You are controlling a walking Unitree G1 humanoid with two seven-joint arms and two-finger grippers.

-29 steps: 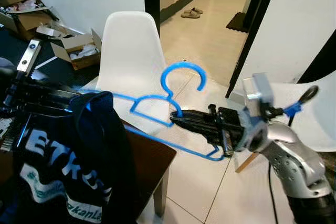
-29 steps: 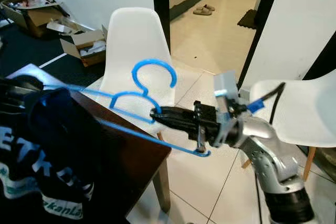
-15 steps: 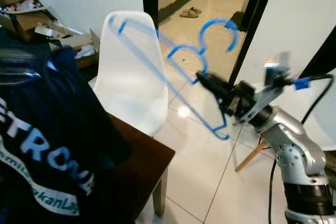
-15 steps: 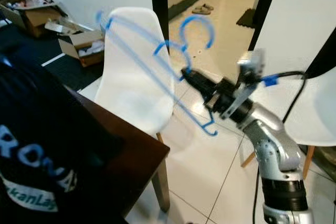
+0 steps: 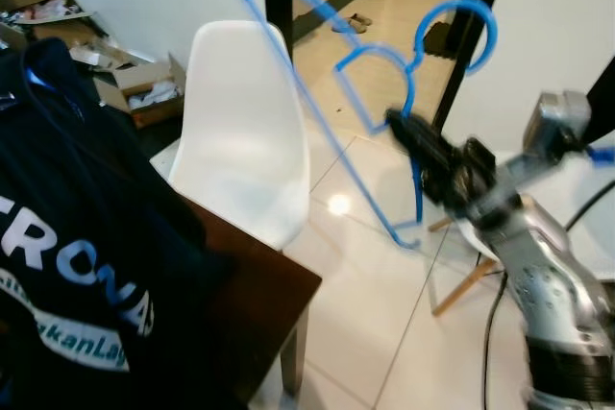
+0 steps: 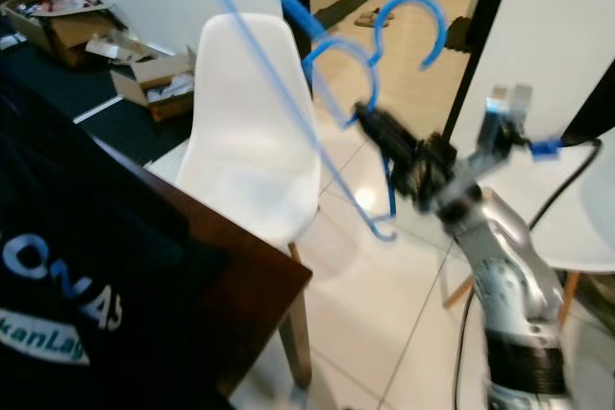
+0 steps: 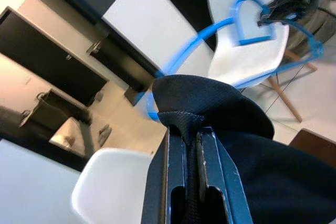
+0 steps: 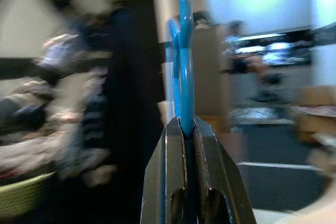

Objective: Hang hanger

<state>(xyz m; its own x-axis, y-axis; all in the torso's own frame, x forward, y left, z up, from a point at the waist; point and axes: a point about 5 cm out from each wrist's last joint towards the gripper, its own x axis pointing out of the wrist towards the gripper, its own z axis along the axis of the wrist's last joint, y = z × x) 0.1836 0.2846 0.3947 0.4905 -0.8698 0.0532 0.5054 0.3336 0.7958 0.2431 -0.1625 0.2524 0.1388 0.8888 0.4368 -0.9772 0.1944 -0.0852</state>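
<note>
Gripping blue hanger [image 5: 362,93], right gripper [image 5: 402,126] blurred.

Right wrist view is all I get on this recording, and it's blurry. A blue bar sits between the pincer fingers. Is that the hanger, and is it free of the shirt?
Observer: Yes, the right pincer is shut on the blue hanger, which is lifted in the air, apart from the dark shirt.
Operator: What holds the shirt?
Observer: The left pincer is clamped on a fold of its fabric.
Operator: Anything beneath the hanger?
Observer: A white chair stands behind it, beside a brown table.
</note>
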